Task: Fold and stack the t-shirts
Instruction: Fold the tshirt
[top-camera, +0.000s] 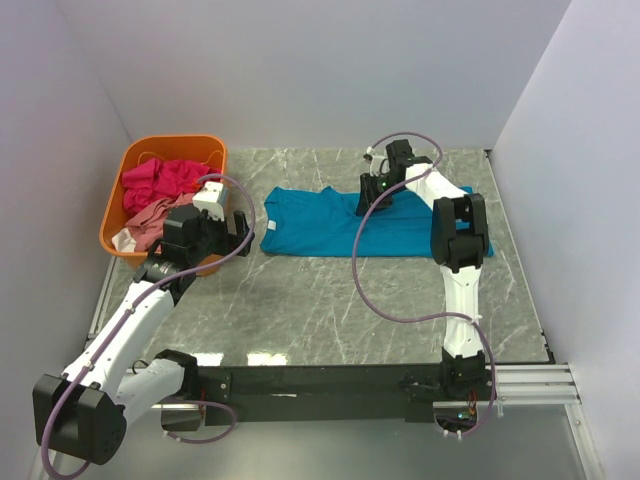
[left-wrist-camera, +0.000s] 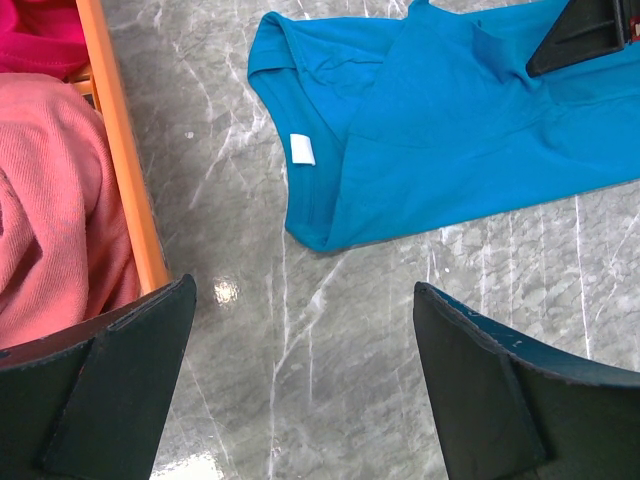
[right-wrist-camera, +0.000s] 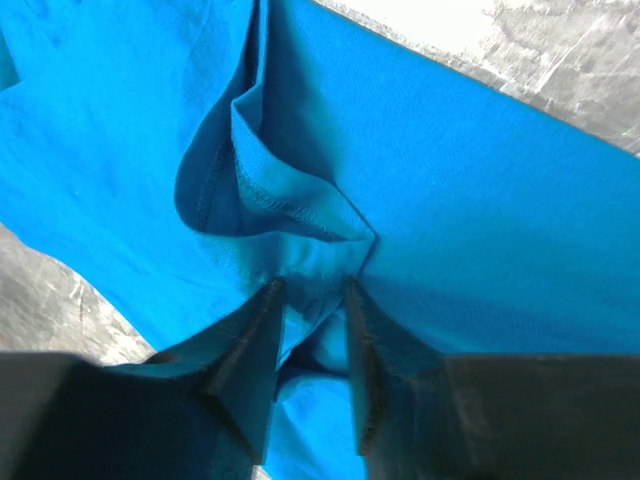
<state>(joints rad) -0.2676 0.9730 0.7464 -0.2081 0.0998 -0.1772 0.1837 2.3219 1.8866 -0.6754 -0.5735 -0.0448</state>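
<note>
A teal-blue t-shirt (top-camera: 320, 225) (left-wrist-camera: 450, 130) (right-wrist-camera: 480, 180) lies folded lengthwise into a long strip on the marble table, collar toward the left. My right gripper (top-camera: 372, 195) (right-wrist-camera: 310, 285) is down at the cloth near the middle. Its fingers stand a narrow gap apart, and a raised fold of teal cloth sits loosely between them. My left gripper (top-camera: 240, 228) (left-wrist-camera: 305, 300) hovers wide open and empty over bare table, just left of the collar. A magenta-pink t-shirt (top-camera: 165, 178) (left-wrist-camera: 40, 35) and a salmon-pink t-shirt (top-camera: 150, 220) (left-wrist-camera: 50, 200) lie crumpled in the basket.
The orange plastic basket (top-camera: 115, 215) (left-wrist-camera: 125, 170) stands at the far left, right beside my left gripper. White walls close in the table on the left, back and right. A purple cable loops over the table by the right arm.
</note>
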